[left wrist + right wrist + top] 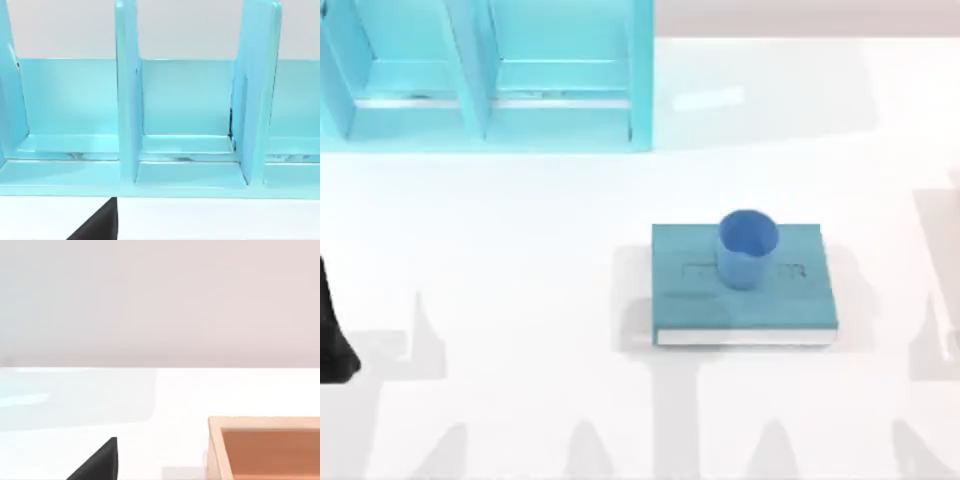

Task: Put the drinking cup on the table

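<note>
We are seeing the drinking cup standing upright on the teal book, toward its far edge, right of the desk's middle. The light-blue shelf unit is sitting at the far left. Our left arm is waiting at the left edge; we cannot tell either tool's state. An orange box is showing in the right wrist view.

Open table surrounds book

Rendered simulation tabletop: plain white table, light-blue shelf unit, blank backdrop
</note>
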Robot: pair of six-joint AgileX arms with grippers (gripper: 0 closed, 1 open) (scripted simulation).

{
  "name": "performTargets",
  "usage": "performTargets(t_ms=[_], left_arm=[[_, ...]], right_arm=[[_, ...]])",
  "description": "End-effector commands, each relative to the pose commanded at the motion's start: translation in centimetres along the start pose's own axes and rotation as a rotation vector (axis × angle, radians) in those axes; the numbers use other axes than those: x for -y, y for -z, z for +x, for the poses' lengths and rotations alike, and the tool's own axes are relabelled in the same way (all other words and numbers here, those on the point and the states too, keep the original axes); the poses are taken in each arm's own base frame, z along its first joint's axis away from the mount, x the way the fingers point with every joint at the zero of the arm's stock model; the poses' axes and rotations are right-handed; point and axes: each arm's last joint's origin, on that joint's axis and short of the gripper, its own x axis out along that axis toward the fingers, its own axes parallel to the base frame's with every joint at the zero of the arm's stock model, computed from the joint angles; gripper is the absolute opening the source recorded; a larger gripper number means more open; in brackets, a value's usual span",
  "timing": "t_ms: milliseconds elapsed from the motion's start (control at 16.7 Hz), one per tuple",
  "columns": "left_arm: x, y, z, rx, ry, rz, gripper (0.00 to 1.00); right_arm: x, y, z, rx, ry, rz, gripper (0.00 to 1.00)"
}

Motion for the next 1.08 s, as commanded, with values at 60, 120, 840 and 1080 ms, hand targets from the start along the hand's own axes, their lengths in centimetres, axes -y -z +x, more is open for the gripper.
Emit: performTargets(t_ms=[60, 120, 840, 1080], left_arm=[[0.0, 0.0, 0.0, 0.0, 0.0, 0.0, 1.0], [0.0, 0.0, 0.0, 0.0, 0.0, 0.0, 1.0], [1.6, -13.0, 6.3, -0.499, -0.095, -0.277, 1.0], [5.2, -16.4, 14.8, -0.787, -0.168, -0.32, 1.0]], right_arm=[[0.0, 0.0, 0.0, 0.0, 0.0, 0.0, 1.0], [0.0, 0.0, 0.0, 0.0, 0.0, 0.0, 1.0], [0.0, 0.0, 0.0, 0.0, 0.0, 0.0, 1.0], [0.0, 0.0, 0.0, 0.0, 0.0, 0.0, 1.0]])
